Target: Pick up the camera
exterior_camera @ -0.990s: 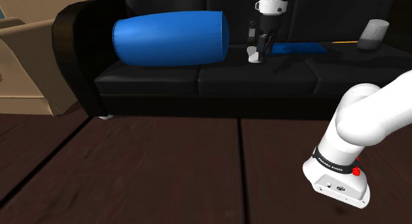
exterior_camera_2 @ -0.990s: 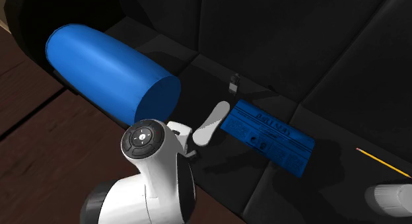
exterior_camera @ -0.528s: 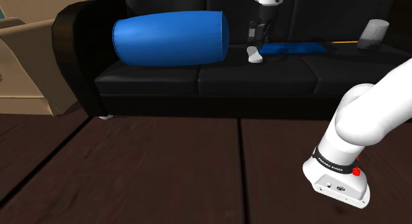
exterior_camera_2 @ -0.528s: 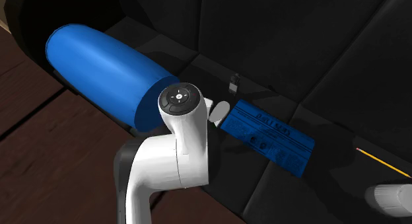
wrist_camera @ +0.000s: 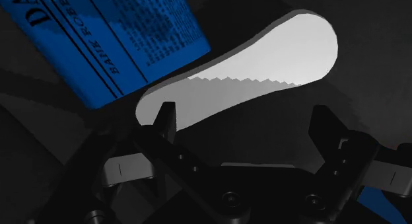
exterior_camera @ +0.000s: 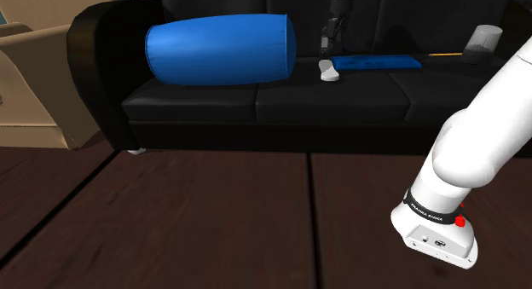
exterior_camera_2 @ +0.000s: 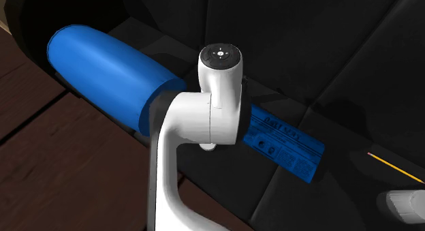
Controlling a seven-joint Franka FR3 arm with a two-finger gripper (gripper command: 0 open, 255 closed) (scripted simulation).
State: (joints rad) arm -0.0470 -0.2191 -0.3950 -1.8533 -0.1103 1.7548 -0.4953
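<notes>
Camera, small, dark and grey, stands on black sofa seat just beside blue book, on the shoulder view's left. Gripper above it, spread wide, touching nothing. Likely light, rigid, slick; pinch across its sides.

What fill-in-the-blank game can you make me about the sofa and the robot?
1. The round cushion lying on the black sofa is coloured ____.
2. The tool hangs over the camera with its fingers ____, holding nothing.
3. The camera, standing beside the blue book, is dark and ____.

Missing words: blue; open; grey.
</notes>
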